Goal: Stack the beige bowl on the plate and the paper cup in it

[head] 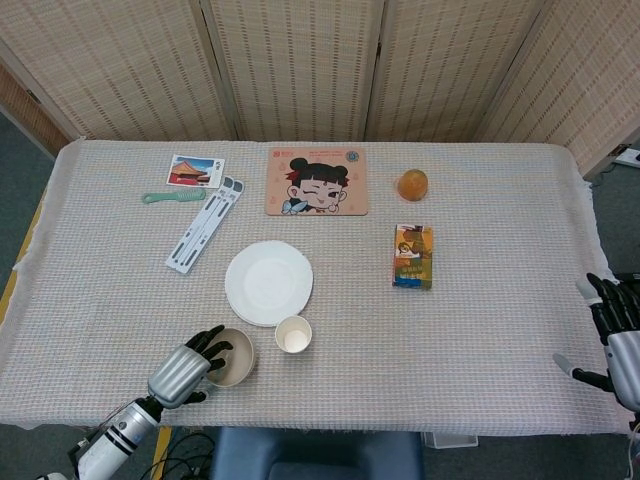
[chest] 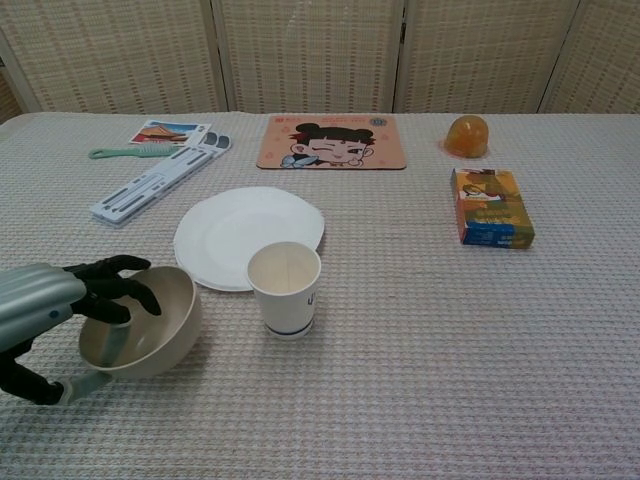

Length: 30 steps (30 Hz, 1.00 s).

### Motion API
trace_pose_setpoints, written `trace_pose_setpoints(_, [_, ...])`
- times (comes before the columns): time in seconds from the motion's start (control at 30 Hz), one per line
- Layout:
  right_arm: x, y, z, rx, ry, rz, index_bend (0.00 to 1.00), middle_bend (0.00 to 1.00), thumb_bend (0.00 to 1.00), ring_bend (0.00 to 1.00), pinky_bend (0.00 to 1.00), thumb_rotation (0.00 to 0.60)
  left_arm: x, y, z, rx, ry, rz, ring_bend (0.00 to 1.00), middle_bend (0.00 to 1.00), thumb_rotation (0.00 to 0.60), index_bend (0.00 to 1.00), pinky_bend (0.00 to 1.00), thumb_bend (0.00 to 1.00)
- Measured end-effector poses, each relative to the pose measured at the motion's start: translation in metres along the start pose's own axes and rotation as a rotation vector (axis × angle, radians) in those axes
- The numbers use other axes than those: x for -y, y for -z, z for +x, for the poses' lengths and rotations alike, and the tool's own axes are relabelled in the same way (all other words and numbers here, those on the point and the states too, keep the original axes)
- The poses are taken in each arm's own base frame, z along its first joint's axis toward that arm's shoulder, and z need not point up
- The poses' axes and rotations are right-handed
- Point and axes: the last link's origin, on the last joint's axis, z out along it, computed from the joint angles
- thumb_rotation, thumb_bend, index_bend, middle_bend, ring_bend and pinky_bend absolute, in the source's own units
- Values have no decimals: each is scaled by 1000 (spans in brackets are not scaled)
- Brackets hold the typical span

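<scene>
Under your left hand [chest: 45, 310], of brushed silver metal with matt black fingers [chest: 120, 290], note the smooth matt beige bowl [chest: 150, 330]; beyond it, glossy white plate [chest: 235, 225], paper cup [chest: 284, 288], coarse woven tablecloth [chest: 450, 340].

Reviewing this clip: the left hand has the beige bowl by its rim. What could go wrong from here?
1. The left hand grips the beige bowl only at its near rim and the bowl sits tilted, so it might slip out.
2. The paper cup stands close beside the bowl, next to the plate; swinging the bowl across could knock it over.
</scene>
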Motion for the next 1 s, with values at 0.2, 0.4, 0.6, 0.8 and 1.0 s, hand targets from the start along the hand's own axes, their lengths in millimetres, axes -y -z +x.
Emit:
trace_pose_setpoints(0.2, [1, 1, 1, -1, 0, 2, 0, 0, 105, 0, 0, 600, -3, 1, 10, -21, -32, -3, 33, 291, 600, 644, 202, 458])
trace_pose_setpoints(0.4, [-1, 2, 2, -4, -1, -9, 0, 0, 105, 0, 0, 600, 0, -4, 31, -37, -97, 5, 35, 295, 600, 644, 202, 458])
trace_pose_setpoints(0.6, [-4, 2, 3, -4, -3, -28, 0, 0, 106, 0, 0, 600, 10, -28, 49, -21, -149, 8, 50, 306, 600, 646, 202, 458])
trace_pose_setpoints(0.8, [-5, 1, 3, -3, -1, -39, 0, 0, 106, 0, 0, 600, 19, -57, 65, 2, -185, -6, 53, 308, 600, 649, 202, 460])
trace_pose_setpoints(1.0, [-7, -1, 1, 13, 5, -55, 0, 0, 106, 0, 0, 600, 26, -83, 81, 6, -219, -17, 53, 310, 600, 651, 202, 460])
